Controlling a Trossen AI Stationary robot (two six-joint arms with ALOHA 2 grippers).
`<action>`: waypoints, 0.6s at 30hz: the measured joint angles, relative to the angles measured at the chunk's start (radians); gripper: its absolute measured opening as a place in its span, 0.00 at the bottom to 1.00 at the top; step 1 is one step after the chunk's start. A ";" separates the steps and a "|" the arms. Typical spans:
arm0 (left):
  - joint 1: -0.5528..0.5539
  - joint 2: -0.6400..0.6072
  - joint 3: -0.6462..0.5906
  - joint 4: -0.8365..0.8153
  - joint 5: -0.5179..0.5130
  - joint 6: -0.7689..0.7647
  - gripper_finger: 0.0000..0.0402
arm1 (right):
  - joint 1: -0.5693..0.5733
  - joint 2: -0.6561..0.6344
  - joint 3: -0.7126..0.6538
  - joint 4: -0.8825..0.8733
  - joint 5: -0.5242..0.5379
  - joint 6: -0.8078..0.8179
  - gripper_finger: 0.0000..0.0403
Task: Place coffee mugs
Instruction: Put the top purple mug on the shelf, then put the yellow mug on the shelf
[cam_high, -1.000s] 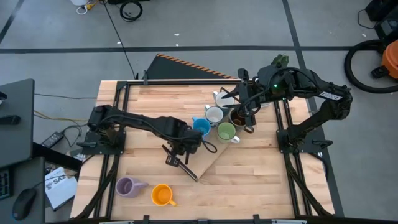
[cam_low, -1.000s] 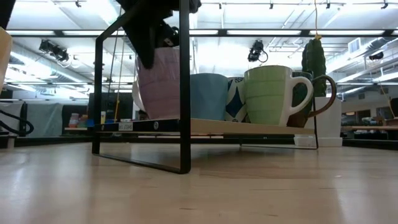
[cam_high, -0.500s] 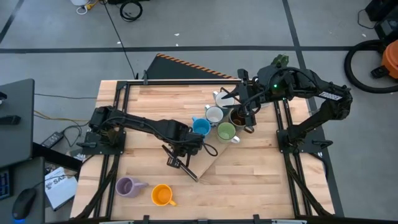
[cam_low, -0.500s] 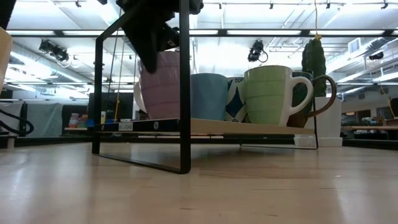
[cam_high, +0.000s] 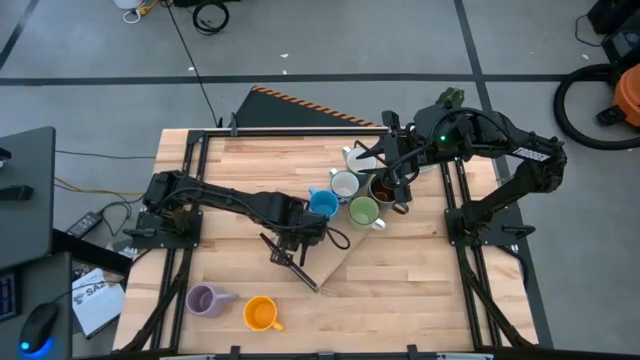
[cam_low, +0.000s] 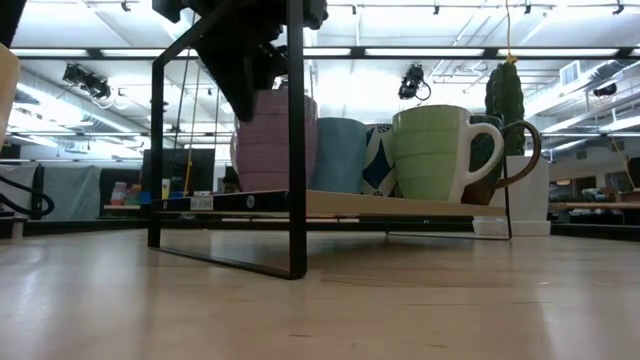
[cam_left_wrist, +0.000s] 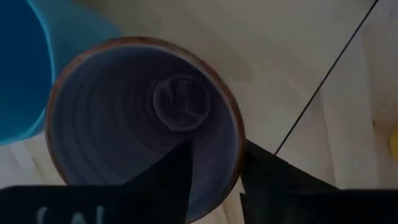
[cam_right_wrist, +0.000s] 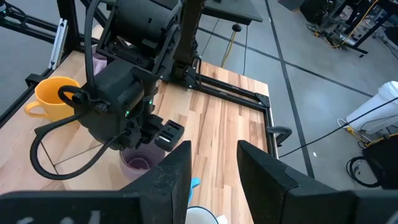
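A lavender mug (cam_low: 275, 140) stands upright on the wooden board of a black-framed rack (cam_low: 350, 203), beside the blue mug (cam_low: 340, 155). Green (cam_high: 363, 211), white (cam_high: 344, 185) and brown (cam_high: 385, 190) mugs stand farther right on the rack. My left gripper (cam_left_wrist: 214, 155) hangs open over the lavender mug (cam_left_wrist: 124, 112), one finger inside it and one outside its rim. My right gripper (cam_right_wrist: 214, 152) is open above the brown mug, with nothing between its fingers. A second lavender mug (cam_high: 205, 300) and an orange mug (cam_high: 260, 314) rest on the table near the front edge. My left gripper straddles the lavender mug's rim wall (cam_left_wrist: 239, 149) from above, pointing down. The inner finger (cam_left_wrist: 168, 180) stands clear of the wall. The outer finger (cam_left_wrist: 267, 180) lies right beside the rim; I cannot tell whether it touches. The mug rests on the board.
A pale mug (cam_high: 355, 157) stands at the far side of the group. A green cactus-like object hangs from a cord behind the rack at the back right. Black frame rails (cam_high: 300, 130) run along the table's edges. Bare wood (cam_high: 420, 290) lies at the near right.
The lavender mug was tilted and partly hidden under my left gripper. It has shifted toward the blue mug and now stands upright on the board. The gripper's dark body sits at about the same height over it, and the rim shows.
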 joint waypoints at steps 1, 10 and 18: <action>0.000 0.000 0.001 -0.010 -0.001 0.001 0.34 | 0.000 0.000 0.000 0.000 0.000 0.000 0.33; 0.000 0.001 0.124 -0.125 -0.010 -0.078 0.35 | 0.000 0.000 0.000 -0.001 0.000 0.000 0.33; -0.004 0.001 0.186 -0.238 -0.017 -0.088 0.35 | 0.000 0.000 0.000 -0.003 0.000 0.007 0.33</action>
